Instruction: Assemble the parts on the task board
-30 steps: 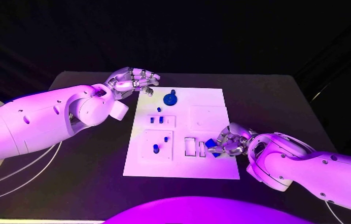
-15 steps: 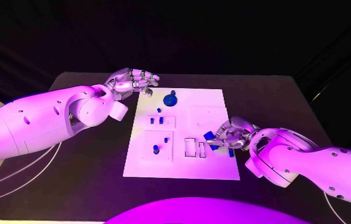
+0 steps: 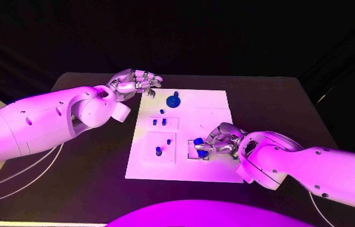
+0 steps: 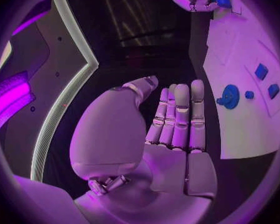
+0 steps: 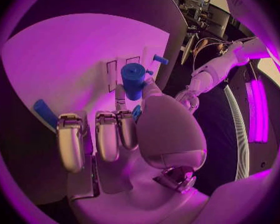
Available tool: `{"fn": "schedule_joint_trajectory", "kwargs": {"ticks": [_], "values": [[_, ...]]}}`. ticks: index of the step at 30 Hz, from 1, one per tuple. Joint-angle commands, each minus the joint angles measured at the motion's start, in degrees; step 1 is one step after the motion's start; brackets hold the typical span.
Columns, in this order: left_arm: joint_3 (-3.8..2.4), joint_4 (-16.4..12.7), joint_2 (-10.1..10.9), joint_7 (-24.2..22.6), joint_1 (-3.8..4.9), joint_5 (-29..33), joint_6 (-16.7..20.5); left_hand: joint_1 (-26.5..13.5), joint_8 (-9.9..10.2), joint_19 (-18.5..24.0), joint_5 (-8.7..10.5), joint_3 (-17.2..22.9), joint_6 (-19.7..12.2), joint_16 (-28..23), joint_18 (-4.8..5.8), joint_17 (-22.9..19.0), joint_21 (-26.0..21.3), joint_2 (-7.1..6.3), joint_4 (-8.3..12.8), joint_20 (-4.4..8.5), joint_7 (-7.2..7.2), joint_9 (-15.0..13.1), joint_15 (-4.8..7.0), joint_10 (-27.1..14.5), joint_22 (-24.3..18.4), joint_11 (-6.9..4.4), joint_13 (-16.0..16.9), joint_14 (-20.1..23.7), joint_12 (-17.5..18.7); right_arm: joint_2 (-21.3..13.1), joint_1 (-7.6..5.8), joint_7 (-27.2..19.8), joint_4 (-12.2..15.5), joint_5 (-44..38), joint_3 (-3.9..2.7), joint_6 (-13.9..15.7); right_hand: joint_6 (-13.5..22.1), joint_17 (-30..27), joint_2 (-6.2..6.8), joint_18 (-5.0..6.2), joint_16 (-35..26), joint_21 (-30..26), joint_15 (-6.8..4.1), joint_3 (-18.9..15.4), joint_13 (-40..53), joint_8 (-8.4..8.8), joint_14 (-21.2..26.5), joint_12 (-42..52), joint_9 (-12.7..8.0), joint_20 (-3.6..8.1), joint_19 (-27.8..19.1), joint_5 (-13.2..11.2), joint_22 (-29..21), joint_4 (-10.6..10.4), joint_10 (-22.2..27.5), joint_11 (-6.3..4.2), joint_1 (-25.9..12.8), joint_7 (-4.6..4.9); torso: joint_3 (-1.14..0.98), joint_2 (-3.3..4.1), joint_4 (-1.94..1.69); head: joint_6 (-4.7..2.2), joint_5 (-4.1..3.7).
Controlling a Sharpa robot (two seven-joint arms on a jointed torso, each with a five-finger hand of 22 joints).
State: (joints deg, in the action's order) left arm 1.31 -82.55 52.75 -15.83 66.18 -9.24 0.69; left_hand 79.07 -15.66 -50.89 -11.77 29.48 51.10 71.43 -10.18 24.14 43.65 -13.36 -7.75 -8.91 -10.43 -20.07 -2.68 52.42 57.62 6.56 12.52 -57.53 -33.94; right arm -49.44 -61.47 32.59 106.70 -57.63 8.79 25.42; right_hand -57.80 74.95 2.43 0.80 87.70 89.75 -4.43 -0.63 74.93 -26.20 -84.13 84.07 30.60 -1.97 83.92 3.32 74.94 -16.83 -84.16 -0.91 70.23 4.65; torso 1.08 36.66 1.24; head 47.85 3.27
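Task board: white plate, middle of the black table, long side running away from me; shallow rectangular recesses across its surface.

My right hand: over the near right part of the board, above the two narrow slots; fingers curled round a blue cylinder, thumb against its side; the wrist view has the cylinder upright above my fingertips, one end toward the board; whether that end touches the board I cannot tell; a second blue piece lies on the board beside my fingers.

My left hand: off the board's far left corner, above the table; fingers straight and close together in the wrist view, nothing in them.

Other parts: blue gear with a small peg beside it, far left of the board; two small blue pieces in the recess nearer me; two more in the square recess at near left.
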Motion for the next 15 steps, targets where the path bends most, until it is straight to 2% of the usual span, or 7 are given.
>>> {"fn": "schedule_joint_trajectory", "kwargs": {"ticks": [1,10,15], "values": [[-0.03,-0.1,-0.1,-0.1,0.02,0.4,-1.0,0.2,-0.3,-0.3,0.08,-0.1,-0.3,0.0,-0.34,0.0,-0.2,0.53,-0.3,-0.03,0.19,-0.1,-0.29,-0.4,-0.1,0.09,-0.1,0.1,-0.3,0.9,0.13,0.1,-0.6,-0.3,0.01,-1.9,-1.9,9.2,0.1,-0.8,0.2,0.2,-0.37,-0.4,10.1,-0.22,-4.7,-0.2,0.3,0.52,6.1,0.1,15.1,0.1,-2.6,-0.38,-1.0,-1.83,0.03,0.02,-0.03,0.04,0.04],[-0.02,-0.1,-0.1,0.0,0.02,0.5,-1.0,0.2,-0.3,-0.3,0.08,-0.1,-0.5,0.0,-0.34,0.1,-0.3,0.57,-0.3,-0.03,0.17,0.0,-0.3,-0.4,-0.1,0.1,-0.1,0.1,-0.3,3.1,0.2,0.9,-2.5,-2.6,0.04,-1.1,-1.9,9.3,0.11,-0.8,0.2,0.2,-0.39,-0.4,10.1,-0.34,-4.7,-0.1,0.3,0.53,6.1,0.1,15.1,0.1,-2.7,-0.41,-1.6,-1.86,0.0,-0.03,0.02,0.02,0.13],[-0.02,-0.1,-0.1,0.0,0.03,0.5,-1.0,0.2,-0.3,-0.3,0.08,-0.1,-0.5,0.0,-0.34,0.1,-0.3,0.57,-0.3,-0.03,0.17,0.0,-0.3,-0.4,-0.1,0.1,-0.1,0.1,-0.3,4.0,0.23,1.2,-3.3,-3.2,0.08,-1.5,-2.0,9.4,0.63,-0.8,0.2,0.2,-0.43,-0.6,10.1,-0.59,-4.7,-0.2,0.4,0.56,6.1,0.1,15.1,0.1,-2.7,-0.46,-2.7,-1.92,0.0,-0.01,0.05,0.03,0.2]]}}
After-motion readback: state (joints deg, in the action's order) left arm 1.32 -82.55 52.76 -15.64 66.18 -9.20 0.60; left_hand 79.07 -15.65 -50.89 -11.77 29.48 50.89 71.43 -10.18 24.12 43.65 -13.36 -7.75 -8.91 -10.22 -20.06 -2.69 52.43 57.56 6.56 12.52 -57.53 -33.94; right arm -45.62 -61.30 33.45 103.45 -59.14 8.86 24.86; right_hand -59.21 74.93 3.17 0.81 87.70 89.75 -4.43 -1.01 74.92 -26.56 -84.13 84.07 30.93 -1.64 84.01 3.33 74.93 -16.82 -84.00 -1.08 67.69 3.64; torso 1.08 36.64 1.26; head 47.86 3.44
